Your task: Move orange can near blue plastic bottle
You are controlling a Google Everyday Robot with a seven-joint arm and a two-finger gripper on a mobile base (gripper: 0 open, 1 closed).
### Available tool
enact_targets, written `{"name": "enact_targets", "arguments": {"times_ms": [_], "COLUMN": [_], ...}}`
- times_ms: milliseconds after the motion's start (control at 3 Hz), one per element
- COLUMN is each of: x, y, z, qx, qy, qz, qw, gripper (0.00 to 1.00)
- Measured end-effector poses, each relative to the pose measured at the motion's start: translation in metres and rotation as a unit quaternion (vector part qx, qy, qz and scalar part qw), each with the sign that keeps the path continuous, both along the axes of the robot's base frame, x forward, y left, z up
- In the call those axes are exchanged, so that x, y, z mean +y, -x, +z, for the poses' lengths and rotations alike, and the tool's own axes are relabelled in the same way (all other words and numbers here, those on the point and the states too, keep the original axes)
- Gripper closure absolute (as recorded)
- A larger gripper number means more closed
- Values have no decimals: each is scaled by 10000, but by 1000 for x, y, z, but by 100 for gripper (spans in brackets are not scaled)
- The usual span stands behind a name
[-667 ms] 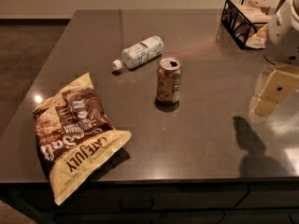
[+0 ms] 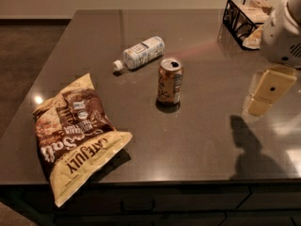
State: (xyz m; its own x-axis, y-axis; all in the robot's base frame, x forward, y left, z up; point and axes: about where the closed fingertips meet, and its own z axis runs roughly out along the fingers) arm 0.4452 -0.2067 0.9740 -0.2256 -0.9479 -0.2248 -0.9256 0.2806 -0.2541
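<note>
The orange can (image 2: 170, 81) stands upright near the middle of the dark table (image 2: 197, 140), its silver top showing. The blue plastic bottle (image 2: 140, 52) lies on its side just behind and left of the can, white cap pointing left, a short gap apart from it. My gripper (image 2: 264, 92) hangs above the table at the right, well to the right of the can, with nothing visibly in it. Its shadow falls on the table below it.
A brown and cream snack bag (image 2: 75, 133) lies at the front left of the table. A black wire basket (image 2: 244, 15) with packets stands at the back right corner. The table's front edge runs along the bottom.
The gripper has shifted slightly left and down. The can, bottle and bag have not moved.
</note>
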Motion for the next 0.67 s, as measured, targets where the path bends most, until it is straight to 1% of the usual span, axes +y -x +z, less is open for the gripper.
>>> {"name": "enact_targets", "arguments": {"times_ms": [333, 667], "x": [23, 40], "y": [-19, -34], "z": [-19, -34], "qx": [77, 157], "qy": [-161, -294], "qz": [56, 96], "qw": [9998, 9994], "gripper": [0, 0]}}
